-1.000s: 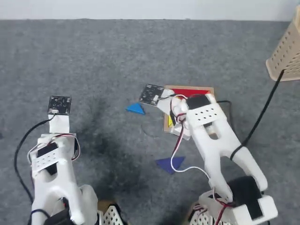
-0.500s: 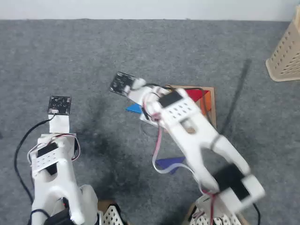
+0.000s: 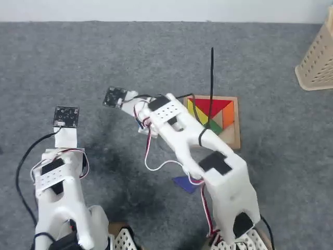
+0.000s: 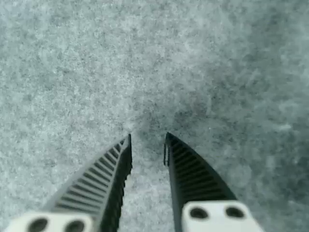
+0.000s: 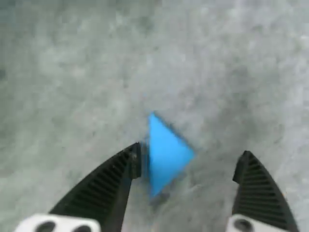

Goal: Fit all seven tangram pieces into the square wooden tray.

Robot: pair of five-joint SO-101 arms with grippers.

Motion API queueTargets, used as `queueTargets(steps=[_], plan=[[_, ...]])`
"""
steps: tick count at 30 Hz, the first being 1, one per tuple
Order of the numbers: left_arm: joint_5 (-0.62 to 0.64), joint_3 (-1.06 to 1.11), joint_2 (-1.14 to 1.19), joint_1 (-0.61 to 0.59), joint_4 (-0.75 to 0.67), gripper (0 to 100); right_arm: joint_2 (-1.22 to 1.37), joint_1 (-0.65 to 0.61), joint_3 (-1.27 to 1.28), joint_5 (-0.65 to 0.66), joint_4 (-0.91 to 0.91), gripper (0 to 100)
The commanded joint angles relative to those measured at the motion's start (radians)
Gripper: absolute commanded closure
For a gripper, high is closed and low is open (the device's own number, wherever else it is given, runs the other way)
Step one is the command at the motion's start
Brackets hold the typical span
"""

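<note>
Your right arm (image 3: pixel 174 127) is off the square wooden tray (image 3: pixel 235 130) now. A second ago it hung over the tray's left half, and from there it swings left across the grey carpet (image 3: pixel 104 62). That leaves the tray's coloured pieces (image 3: pixel 213 114) uncovered. The right gripper (image 5: pixel 191 151) comes over the light blue triangle (image 5: pixel 164 152) — jaws wide, one fingertip just beside the piece's edge. From above, the arm now hides that triangle and covers part of the dark blue piece (image 3: pixel 182 183).

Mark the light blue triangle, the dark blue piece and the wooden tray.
light blue triangle (image 5: pixel 166 152), right wrist view, its centre
dark blue piece (image 3: pixel 182 183), high view, visible corner
wooden tray (image 3: pixel 237 125), high view, right rim
</note>
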Motion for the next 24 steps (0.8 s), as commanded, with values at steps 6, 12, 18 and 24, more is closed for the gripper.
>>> queueTargets(steps=[6, 12, 18, 24], plan=[[0.000, -0.041, 0.002, 0.000, -0.009, 89, 0.064, -0.004, -0.135, 0.021, -0.007, 69.6], [0.000, -0.041, 0.002, 0.000, -0.009, 89, 0.062, 0.008, -0.138, 0.021, 0.087, 85.2], [0.000, -0.041, 0.002, 0.000, -0.009, 89, 0.062, 0.015, -0.160, 0.005, 0.222, 89.3], [0.000, -0.041, 0.002, 0.000, -0.009, 89, 0.062, 0.015, -0.215, -0.043, 0.303, 89.5]])
